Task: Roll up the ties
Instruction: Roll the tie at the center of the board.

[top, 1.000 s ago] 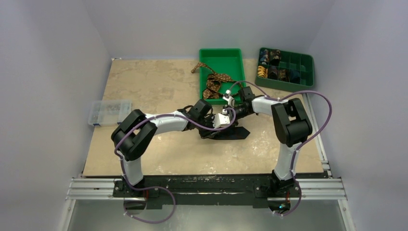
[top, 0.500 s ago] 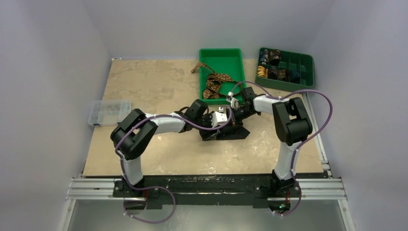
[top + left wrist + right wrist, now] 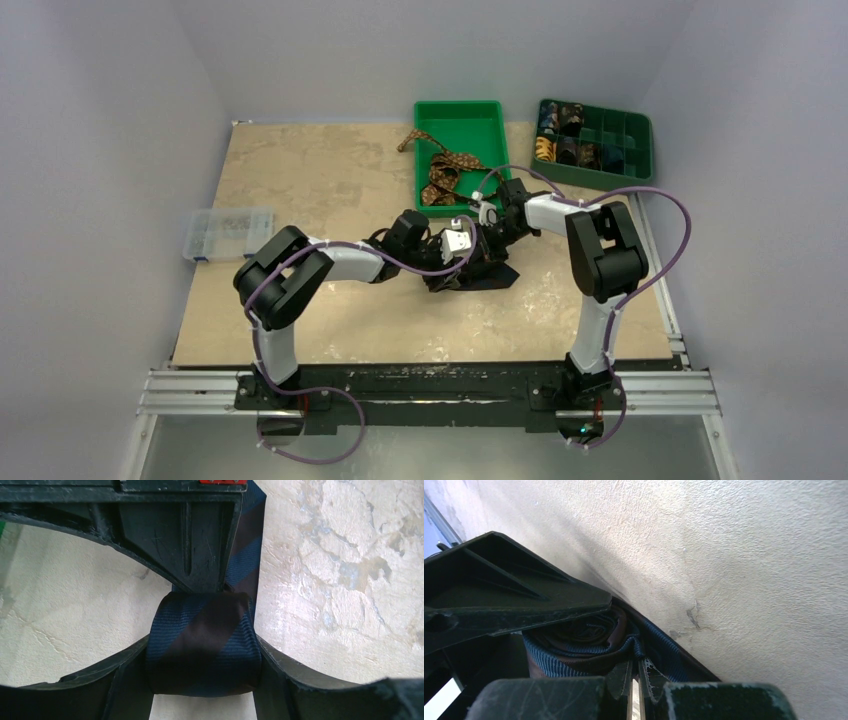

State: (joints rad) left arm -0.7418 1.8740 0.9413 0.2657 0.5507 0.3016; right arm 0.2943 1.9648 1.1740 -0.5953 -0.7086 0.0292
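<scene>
Navy tie coil [image 3: 202,640] between left claw [image 3: 202,652] fingers

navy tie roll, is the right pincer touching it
Touching. The right wrist view shows the right pincer shut at the outer edge of the navy tie roll, with the fabric wound tight against its fingertips.

Tie [image 3: 202,645]: woven ribbed cloth, slight sheen. Left pincer fingers [image 3: 300,690]: black plastic, matt, scuffed. Table [image 3: 350,580]: mottled stone-look surface, matt, rough-textured. Tray [image 3: 460,115]: green plastic, smooth.
</scene>
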